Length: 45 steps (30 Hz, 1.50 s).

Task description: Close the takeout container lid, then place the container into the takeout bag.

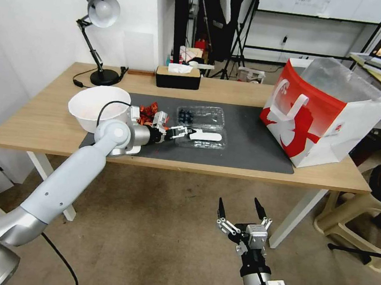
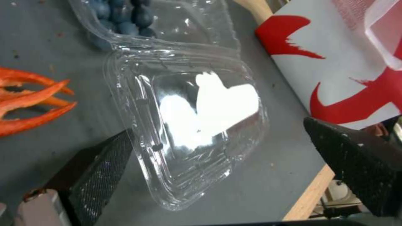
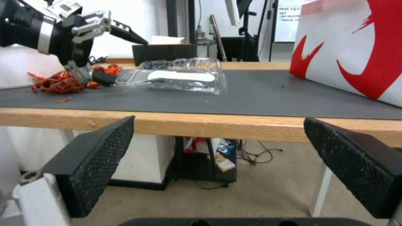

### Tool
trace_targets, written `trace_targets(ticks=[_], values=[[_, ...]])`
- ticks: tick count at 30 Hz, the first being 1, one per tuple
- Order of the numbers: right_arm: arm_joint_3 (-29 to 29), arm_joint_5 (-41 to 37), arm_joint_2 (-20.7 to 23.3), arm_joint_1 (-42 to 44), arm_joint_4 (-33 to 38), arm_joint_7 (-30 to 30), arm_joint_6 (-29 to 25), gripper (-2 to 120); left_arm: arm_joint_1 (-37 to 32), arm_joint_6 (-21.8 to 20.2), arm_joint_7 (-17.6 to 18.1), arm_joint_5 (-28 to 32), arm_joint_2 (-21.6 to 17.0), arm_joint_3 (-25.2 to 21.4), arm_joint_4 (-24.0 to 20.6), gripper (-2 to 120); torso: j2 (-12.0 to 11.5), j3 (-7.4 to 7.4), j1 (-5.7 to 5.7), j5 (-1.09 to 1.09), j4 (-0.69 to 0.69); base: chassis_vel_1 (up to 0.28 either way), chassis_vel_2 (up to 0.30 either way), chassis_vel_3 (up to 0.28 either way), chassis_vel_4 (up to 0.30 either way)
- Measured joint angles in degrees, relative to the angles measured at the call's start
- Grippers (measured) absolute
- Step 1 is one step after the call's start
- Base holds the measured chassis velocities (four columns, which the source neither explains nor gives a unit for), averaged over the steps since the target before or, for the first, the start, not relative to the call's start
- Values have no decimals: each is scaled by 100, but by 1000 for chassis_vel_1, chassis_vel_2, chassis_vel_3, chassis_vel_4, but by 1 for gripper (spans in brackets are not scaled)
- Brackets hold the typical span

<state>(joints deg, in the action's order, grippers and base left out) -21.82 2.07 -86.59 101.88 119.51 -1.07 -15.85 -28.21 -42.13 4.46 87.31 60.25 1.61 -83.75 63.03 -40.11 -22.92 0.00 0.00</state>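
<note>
Reaching with jaws parted, left gripper met the lid of the takeout container mid-mat; thin plastic might have slipped, skidding toward the takeout bag at the right edge. Right gripper was held spread in front of the table.

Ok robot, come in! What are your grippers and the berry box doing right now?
Left gripper open at the lid edge. Right gripper open, parked in front of the table. Takeout container lying open on the mat. Takeout bag upright, nothing in the way.

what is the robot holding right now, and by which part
Nothing is held. The left gripper is open around the lid's edge, not closed on it; the right gripper is held open in front of the table.
</note>
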Motion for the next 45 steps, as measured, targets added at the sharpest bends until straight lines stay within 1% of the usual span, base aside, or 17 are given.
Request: trace_targets(ticks=[20, 23, 35, 45], values=[[19, 29, -14, 27, 1, -10, 19, 100, 3, 0, 66, 329, 108, -249, -19, 100, 0, 0, 0, 0, 0, 0, 0, 0, 0], [31, 41, -19, 21, -8, -10, 21, 100, 51, 0, 101, 415, 176, -352, -13, 100, 0, 0, 0, 0, 0, 0, 0, 0, 0], [17, 43, -6, -1, -48, -10, 37, 100, 134, 0, 201, 493, 426, -476, 136, 100, 0, 0, 0, 0, 0, 0, 0, 0, 0], [9, 43, -12, -15, -75, -11, 40, 100, 151, 5, 205, 565, 495, -560, 183, 100, 0, 0, 0, 0, 0, 0, 0, 0, 0]])
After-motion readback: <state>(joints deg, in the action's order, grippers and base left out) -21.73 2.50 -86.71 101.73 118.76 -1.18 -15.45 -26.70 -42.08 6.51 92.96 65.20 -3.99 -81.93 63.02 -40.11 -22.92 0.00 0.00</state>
